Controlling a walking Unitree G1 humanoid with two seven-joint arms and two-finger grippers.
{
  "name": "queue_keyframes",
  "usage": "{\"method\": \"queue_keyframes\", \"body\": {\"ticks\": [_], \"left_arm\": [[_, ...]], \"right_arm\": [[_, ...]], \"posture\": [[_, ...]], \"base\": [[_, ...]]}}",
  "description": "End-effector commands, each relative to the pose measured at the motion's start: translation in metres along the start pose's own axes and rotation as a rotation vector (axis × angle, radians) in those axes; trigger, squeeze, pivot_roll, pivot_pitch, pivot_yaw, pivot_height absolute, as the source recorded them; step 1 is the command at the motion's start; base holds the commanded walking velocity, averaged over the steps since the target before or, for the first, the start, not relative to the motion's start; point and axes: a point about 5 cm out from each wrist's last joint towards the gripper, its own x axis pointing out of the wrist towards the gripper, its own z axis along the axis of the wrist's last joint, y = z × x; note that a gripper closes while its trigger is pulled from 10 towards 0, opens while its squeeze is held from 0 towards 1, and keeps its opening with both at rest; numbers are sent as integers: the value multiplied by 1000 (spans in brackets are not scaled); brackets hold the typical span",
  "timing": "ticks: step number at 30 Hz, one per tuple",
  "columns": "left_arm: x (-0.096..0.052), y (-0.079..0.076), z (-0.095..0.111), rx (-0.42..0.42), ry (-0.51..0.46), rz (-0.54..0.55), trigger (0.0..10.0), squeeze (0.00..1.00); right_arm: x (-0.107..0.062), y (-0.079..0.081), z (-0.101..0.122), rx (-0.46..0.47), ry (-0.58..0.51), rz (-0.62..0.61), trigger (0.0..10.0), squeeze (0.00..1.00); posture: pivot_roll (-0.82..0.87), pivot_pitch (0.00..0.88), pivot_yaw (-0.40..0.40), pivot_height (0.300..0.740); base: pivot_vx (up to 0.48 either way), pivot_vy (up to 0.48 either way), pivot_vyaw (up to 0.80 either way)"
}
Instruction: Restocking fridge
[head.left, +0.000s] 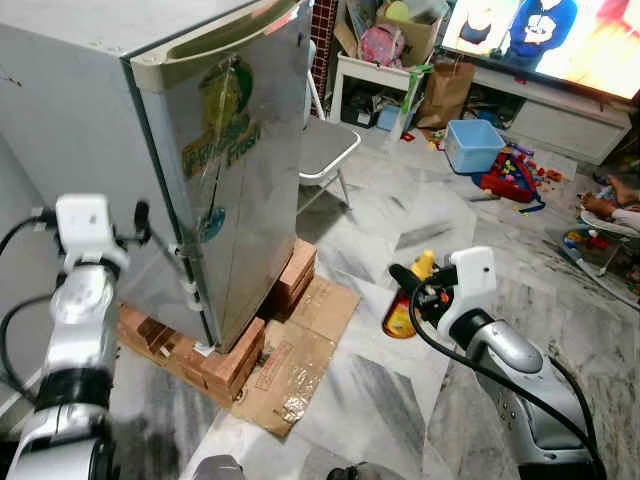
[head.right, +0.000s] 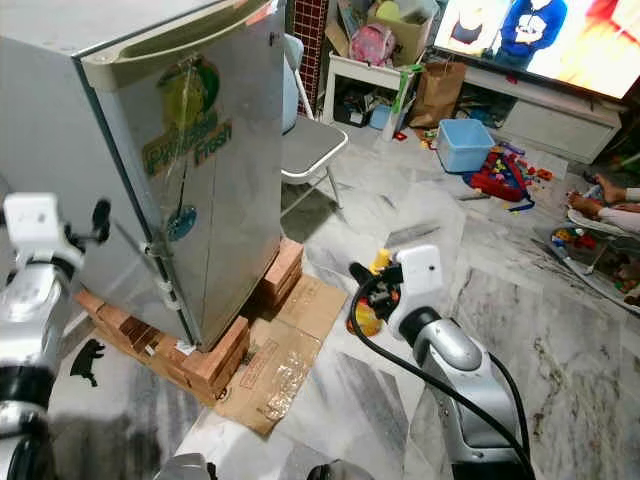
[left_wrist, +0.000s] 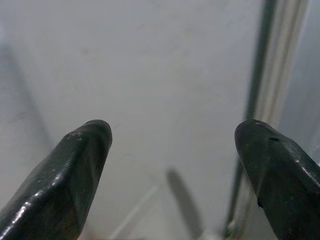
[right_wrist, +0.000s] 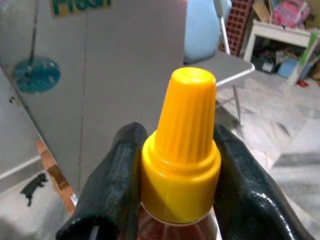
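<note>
Bottle (right_wrist: 182, 165) with a yellow ribbed cap sits clamped between the two black fingers of the right gripper (head.left: 418, 290), which closes on the neck just under the cap. Holding it at the neck keeps the body hanging below the fingers, upright, so it can likely be set on a shelf base-first. The bottle is carried in the air above the marble floor (head.left: 400, 400), ahead of the robot and well apart from the fridge (head.left: 215, 170).

Ahead of the bottle and toward the robot's left stands the fridge, its door shut. It rests on bricks (head.left: 235, 360) with flattened cardboard (head.left: 295, 365) beneath, raising it off the floor.

The left gripper (left_wrist: 172, 165) has its fingers spread wide and empty, close to the grey fridge side beside the door seam, probably positioned to pull the door open before the bottle goes in.
</note>
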Motion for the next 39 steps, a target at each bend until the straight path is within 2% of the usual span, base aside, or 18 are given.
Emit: {"method": "queue_keyframes", "body": {"ticks": [1, 3, 4, 12, 16, 18, 20, 21, 22, 23, 24, 25, 26, 29, 32, 33, 34, 39], "left_arm": [[1, -11, -7, 5, 31, -16, 10000, 0], [6, -25, -7, -4, 30, -44, 10000, 0], [9, -42, -6, -4, 37, -86, 10000, 0], [11, -86, -7, 39, 64, -249, 10000, 0], [9, -107, -5, 41, 54, -346, 10000, 0], [5, -123, -3, 14, 42, -434, 10000, 0], [-7, -150, -2, -41, 37, -592, 10000, 0], [-11, -159, -1, -56, 34, -641, 10000, 0], [-11, -159, -1, -56, 34, -641, 10000, 0], [-38, -196, 0, -60, 10, -881, 10000, 0], [-38, -196, 0, -60, 10, -881, 10000, 0], [-49, -208, 1, -57, -2, -958, 10000, 0], [-67, -224, 4, -44, -32, -1081, 10000, 0], [-75, -230, 7, -63, -50, -1108, 10000, 0], [-79, -225, 11, -86, -75, -1108, 10000, 0], [-81, -217, 10, -72, -88, -1099, 10000, 0], [-81, -217, 10, -72, -88, -1099, 10000, 0], [-80, -178, 0, -55, -59, -947, 10000, 0]], "right_arm": [[-3, -2, 7, -22, -20, -3, 10000, 0], [-4, -3, 6, -21, -18, -9, 10000, 0], [-4, -3, 6, -17, -16, -17, 10000, 0], [-3, -6, 5, -20, -13, -37, 10000, 0], [-6, -11, -1, -24, 6, -85, 10000, 0], [-9, -14, -6, -21, 24, -121, 10000, 0], [-13, -17, -12, -19, 46, -163, 10000, 0], [-14, -18, -13, -20, 52, -175, 10000, 0], [-14, -18, -13, -20, 52, -175, 10000, 0], [-18, -24, -17, -25, 66, -253, 10000, 0], [-18, -24, -17, -25, 66, -253, 10000, 0], [-19, -26, -19, -30, 71, -284, 10000, 0], [-22, -32, -21, -36, 84, -352, 10000, 0], [-25, -38, -23, -31, 88, -409, 10000, 0], [-26, -42, -24, -24, 90, -455, 10000, 0], [-27, -44, -26, -22, 93, -483, 10000, 0], [-27, -44, -26, -22, 93, -483, 10000, 0], [-21, -44, -26, -17, 90, -499, 10000, 0]], "posture": [[-4, 0, -94, 716], [-8, 0, -91, 716], [-8, 0, -88, 716], [-2, 0, -84, 716], [-1, 0, -82, 716], [-3, 0, -78, 716], [-7, 0, -74, 716], [-7, 0, -74, 716], [-7, 0, -74, 716], [-7, 0, -72, 716], [-7, 0, -72, 716], [-7, 0, -71, 716], [-6, 0, -69, 716], [0, 0, -68, 716], [5, 0, -64, 716], [10, 0, -62, 716], [10, 0, -62, 716], [21, 0, -62, 716]], "base": [[0, 0, 0], [0, 0, 0], [0, 0, 0], [0, 0, 0], [0, 0, 0], [0, 0, 0], [0, 0, 0], [0, 0, 0], [0, 0, 0], [0, 0, 0], [0, 0, 0], [0, 0, 0], [0, 0, 0], [0, 0, 0], [0, 0, 0], [0, 0, 0], [0, 0, 0], [0, 0, 0]]}}
